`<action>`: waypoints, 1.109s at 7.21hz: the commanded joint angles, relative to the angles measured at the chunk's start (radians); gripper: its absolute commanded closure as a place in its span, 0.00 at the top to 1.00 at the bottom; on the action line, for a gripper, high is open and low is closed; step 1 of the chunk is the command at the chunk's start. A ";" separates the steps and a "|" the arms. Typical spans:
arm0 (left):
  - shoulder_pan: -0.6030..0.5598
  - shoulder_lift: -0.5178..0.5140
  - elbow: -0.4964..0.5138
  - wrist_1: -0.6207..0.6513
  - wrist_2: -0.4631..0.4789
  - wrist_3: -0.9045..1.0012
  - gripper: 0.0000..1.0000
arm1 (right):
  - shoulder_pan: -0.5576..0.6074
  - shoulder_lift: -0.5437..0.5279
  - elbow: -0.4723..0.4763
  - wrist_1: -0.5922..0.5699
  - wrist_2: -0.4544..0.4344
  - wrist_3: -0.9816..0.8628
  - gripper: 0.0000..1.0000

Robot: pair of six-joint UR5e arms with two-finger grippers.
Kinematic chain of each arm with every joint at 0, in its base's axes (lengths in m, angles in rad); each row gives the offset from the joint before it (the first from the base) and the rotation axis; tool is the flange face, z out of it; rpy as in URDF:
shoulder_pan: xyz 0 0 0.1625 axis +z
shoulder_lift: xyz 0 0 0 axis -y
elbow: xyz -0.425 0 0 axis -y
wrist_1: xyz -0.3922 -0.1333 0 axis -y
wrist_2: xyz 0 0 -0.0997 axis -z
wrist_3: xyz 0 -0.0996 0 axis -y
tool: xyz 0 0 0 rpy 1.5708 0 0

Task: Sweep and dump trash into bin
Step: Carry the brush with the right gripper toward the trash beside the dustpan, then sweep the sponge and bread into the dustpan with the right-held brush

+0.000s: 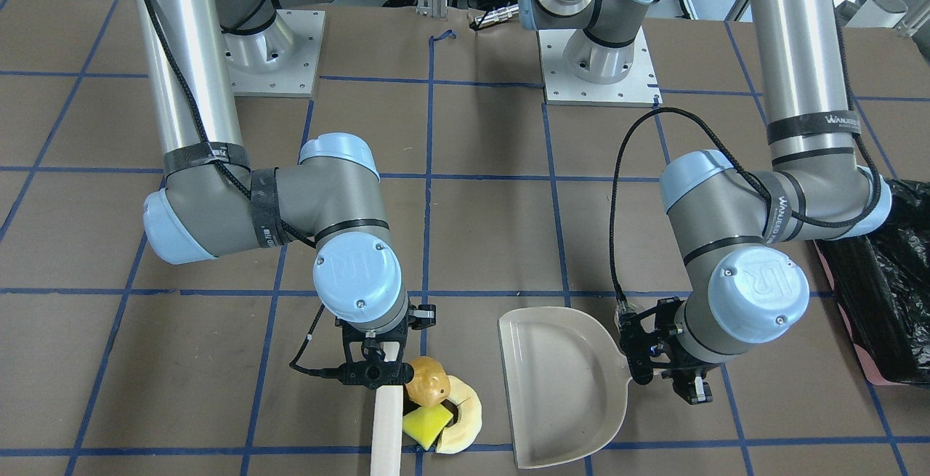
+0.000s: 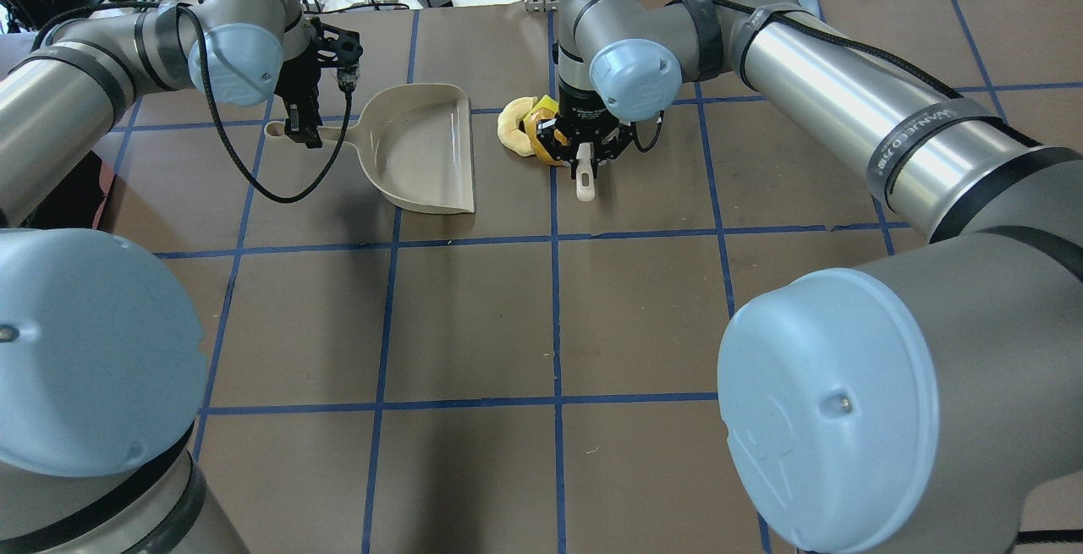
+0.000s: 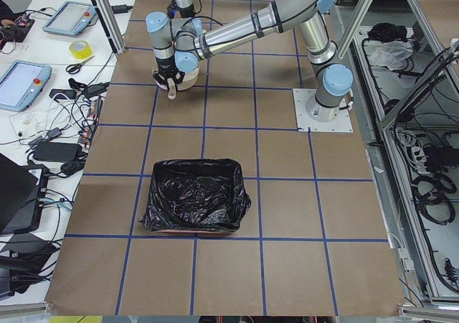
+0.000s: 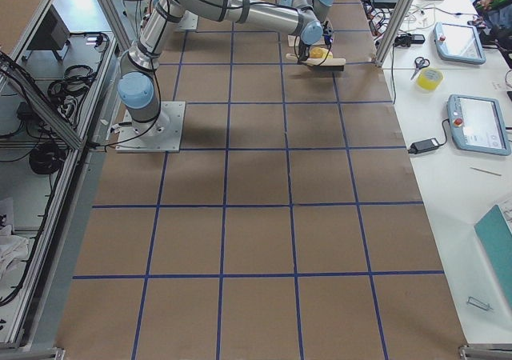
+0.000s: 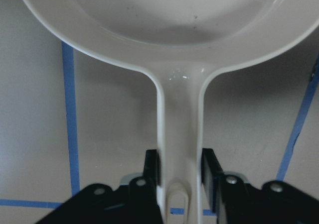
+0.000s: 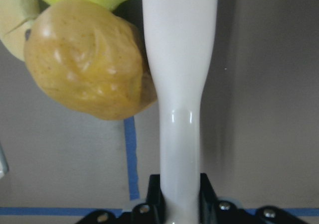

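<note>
The trash lies in one clump: a golden-brown potato-like lump [image 1: 427, 381], a yellow-and-green sponge wedge [image 1: 423, 425] and a pale crescent slice [image 1: 466, 418]. My right gripper [image 1: 378, 373] is shut on a pale brush handle [image 6: 179, 59] that touches the lump [image 6: 84, 64]. The beige dustpan [image 1: 563, 389] lies flat beside the clump, its open edge towards it. My left gripper [image 1: 657, 370] is shut on the dustpan's handle [image 5: 179, 134]. The pink bin with its black bag [image 3: 192, 194] stands apart, on my left arm's side [image 1: 883, 301].
The two arm bases [image 1: 272, 47] [image 1: 596, 62] stand at the table's robot side. Blue tape lines grid the brown table [image 2: 474, 326]. Side benches hold tablets, a tape roll [image 3: 79, 48] and scissors beyond the table's far edge.
</note>
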 commanded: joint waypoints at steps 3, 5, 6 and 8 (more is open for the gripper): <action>0.000 0.000 0.002 -0.002 0.000 0.000 0.15 | 0.094 0.072 -0.102 -0.024 0.055 0.133 0.00; 0.000 0.000 0.000 0.000 -0.002 -0.002 0.15 | 0.120 0.088 -0.115 -0.068 0.117 0.201 0.00; 0.000 0.000 0.002 0.000 0.000 -0.002 0.15 | 0.132 0.088 -0.121 -0.070 0.121 0.212 0.00; 0.001 0.000 -0.002 0.000 -0.002 -0.002 0.15 | 0.154 0.093 -0.159 -0.080 0.205 0.283 0.00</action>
